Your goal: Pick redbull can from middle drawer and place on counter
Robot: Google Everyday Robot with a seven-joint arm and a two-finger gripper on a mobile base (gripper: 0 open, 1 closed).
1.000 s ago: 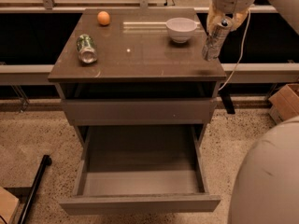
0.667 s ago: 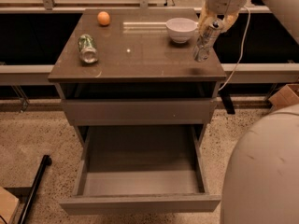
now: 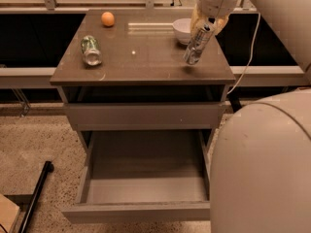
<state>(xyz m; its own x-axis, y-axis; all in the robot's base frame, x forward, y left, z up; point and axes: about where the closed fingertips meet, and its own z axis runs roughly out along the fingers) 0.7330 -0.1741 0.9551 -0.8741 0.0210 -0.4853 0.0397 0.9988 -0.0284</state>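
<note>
The redbull can (image 3: 197,45) is slim and silvery, tilted, with its lower end just above or touching the right side of the counter (image 3: 141,57). My gripper (image 3: 206,27) comes down from the top right and is opening at the can's upper end. The middle drawer (image 3: 146,178) is pulled out below, and its grey floor is bare.
A white bowl (image 3: 182,30) stands right behind the can. A green can (image 3: 90,50) lies on its side at the counter's left. An orange (image 3: 108,19) sits at the back left. A black bar (image 3: 36,198) lies on the speckled floor, left of the drawer. The robot's white body (image 3: 262,169) fills the lower right.
My gripper has moved left and lower with the redbull can, from the counter's right edge to over its right side, in front of the bowl.
</note>
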